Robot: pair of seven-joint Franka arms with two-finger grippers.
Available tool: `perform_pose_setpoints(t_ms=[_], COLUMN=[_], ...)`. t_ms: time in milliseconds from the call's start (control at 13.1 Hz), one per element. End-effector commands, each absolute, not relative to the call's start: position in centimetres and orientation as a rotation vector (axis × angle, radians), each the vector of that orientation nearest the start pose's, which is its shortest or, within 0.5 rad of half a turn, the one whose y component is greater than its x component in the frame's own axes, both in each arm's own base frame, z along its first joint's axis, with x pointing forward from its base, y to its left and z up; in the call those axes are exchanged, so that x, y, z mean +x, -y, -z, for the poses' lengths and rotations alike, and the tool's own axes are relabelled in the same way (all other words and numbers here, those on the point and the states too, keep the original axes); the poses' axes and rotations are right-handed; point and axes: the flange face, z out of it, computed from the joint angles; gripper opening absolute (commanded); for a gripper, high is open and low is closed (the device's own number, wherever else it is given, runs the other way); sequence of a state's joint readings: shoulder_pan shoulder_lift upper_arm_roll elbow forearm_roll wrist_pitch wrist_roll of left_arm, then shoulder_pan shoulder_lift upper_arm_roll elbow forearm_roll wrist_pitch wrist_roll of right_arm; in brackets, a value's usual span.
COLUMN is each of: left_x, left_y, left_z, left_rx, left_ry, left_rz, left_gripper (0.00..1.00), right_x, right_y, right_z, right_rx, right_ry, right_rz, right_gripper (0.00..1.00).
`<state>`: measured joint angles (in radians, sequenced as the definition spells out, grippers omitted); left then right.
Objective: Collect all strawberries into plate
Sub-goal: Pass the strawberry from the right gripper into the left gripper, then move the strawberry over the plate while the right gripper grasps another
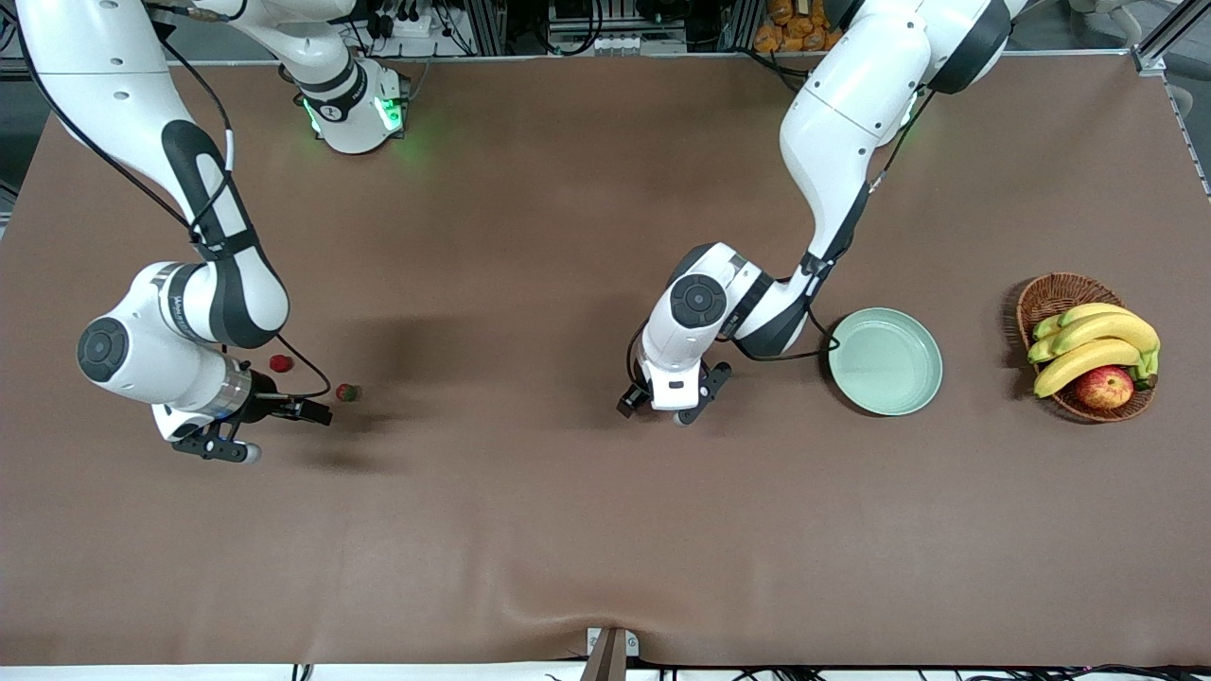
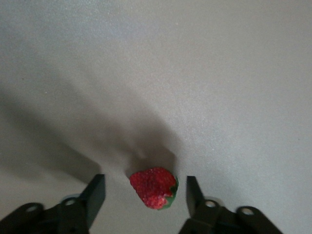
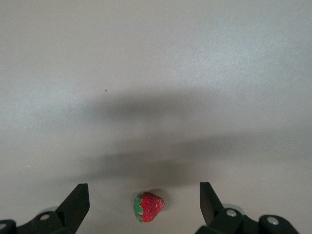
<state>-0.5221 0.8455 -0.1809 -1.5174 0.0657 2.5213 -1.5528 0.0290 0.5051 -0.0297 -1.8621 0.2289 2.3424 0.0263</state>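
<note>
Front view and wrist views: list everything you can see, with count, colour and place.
table: one, brown
basket: one, brown wicker, at table's left-arm end
bananas: one bunch, yellow, in basket
apple: one, red-yellow, in basket
plate: one, mint green, beside basket
strawberries: three, red, on table; two toward right arm's end, one near plate
left gripper: one, black, jaws open around strawberry near plate
right gripper: one, black, jaws open over a strawberry

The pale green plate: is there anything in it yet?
No. The plate shows only bare mint-green surface inside, nothing covering it. Two strawberries lie on the table near the right gripper; another strawberry sits between the left gripper's fingers.
</note>
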Motion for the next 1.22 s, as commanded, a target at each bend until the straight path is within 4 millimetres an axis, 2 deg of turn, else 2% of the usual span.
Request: perform_pose_setpoints(t_ms=[0,152,304,457,609,761,913,989,1141], left_x=[57.0,56.9,57.0,58.0,58.8,60.1,58.5,58.3,58.4], left_y=[45.6,45.6,45.6,45.0,43.7,39.7,36.6,34.0,27.6], left_z=[-17.9,-17.2,-17.7,-20.8,-25.9,-30.9,-32.4,-32.8,-33.7], left_rx=[-3.026,-3.016,-3.025,-3.039,-3.016,-2.987,-2.951,-2.928,-2.944], left_ry=[1.396,1.401,1.394,1.416,1.413,1.31,1.013,0.896,0.706], left_rz=[0.034,0.023,0.034,0.074,0.093,0.075,-0.033,-0.088,-0.149], left_gripper=[0.49,0.34,0.16,0.02,0.0,0.0,0.0,0.0,0.0], right_x=[62.7,62.4,62.2,61.9,61.8,61.7,61.7,61.6,61.5], right_y=[-0.2,-0.1,-0.1,-0.8,-1.9,-3.4,-3.7,-3.7,-3.6], right_z=[-22.5,-21.1,-19.7,-18.6,-18.2,-18.1,-18.2,-18.2,-18.1], right_rx=[-2.999,-3.033,-3.037,-3.036,-3.035,-3.035,-3.042,-3.064,-3.107], right_ry=[-0.268,-0.23,-0.257,-0.309,-0.358,-0.386,-0.383,-0.351,-0.293], right_rz=[-0.087,-0.12,-0.147,-0.177,-0.191,-0.204,-0.207,-0.21,-0.215], right_gripper=[1.0,1.0,1.0,1.0,0.98,0.91,0.78,0.68,0.53])
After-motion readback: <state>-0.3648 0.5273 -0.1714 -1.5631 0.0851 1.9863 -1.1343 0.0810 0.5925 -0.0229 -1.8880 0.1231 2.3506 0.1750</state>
